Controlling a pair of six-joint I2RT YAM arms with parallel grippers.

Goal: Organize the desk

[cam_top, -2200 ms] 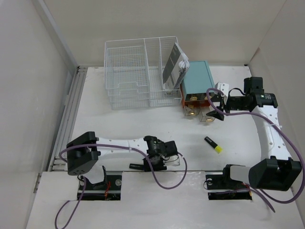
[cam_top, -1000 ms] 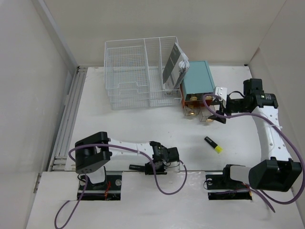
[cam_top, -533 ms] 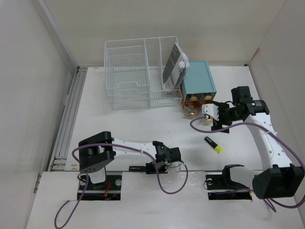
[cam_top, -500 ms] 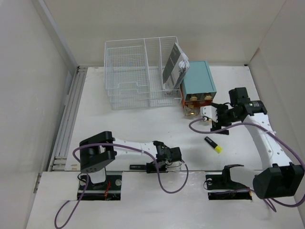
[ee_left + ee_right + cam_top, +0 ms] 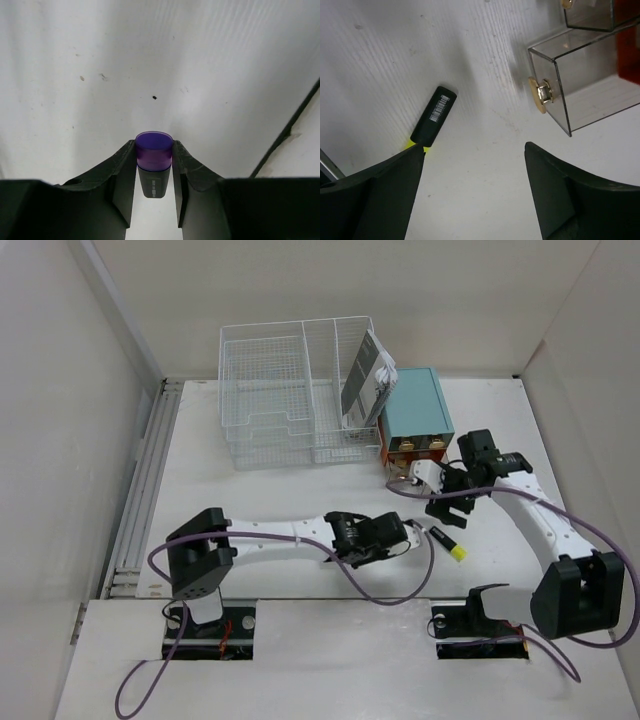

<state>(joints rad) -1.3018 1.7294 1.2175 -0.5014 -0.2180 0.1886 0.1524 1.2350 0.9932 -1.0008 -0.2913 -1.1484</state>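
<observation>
My left gripper (image 5: 154,156) is shut on a dark marker with a purple cap (image 5: 154,149), which stands on end between the fingers above the white desk (image 5: 260,495). From above, the left gripper (image 5: 393,538) reaches across to the middle front. A black and yellow highlighter (image 5: 448,543) lies just to its right. My right gripper (image 5: 447,512) hovers over that highlighter (image 5: 434,116), jaws wide open with nothing between them.
A white wire-mesh organizer (image 5: 295,405) holding papers stands at the back. Next to it is a teal drawer box (image 5: 415,405) with clear, gold-knobbed drawers (image 5: 570,90) pulled out. A ribbed rail (image 5: 150,470) runs along the left edge.
The left arm has lifted the purple-capped marker from the front edge and swung it right. The right gripper has left the drawers, come toward the highlighter and opened wider.
</observation>
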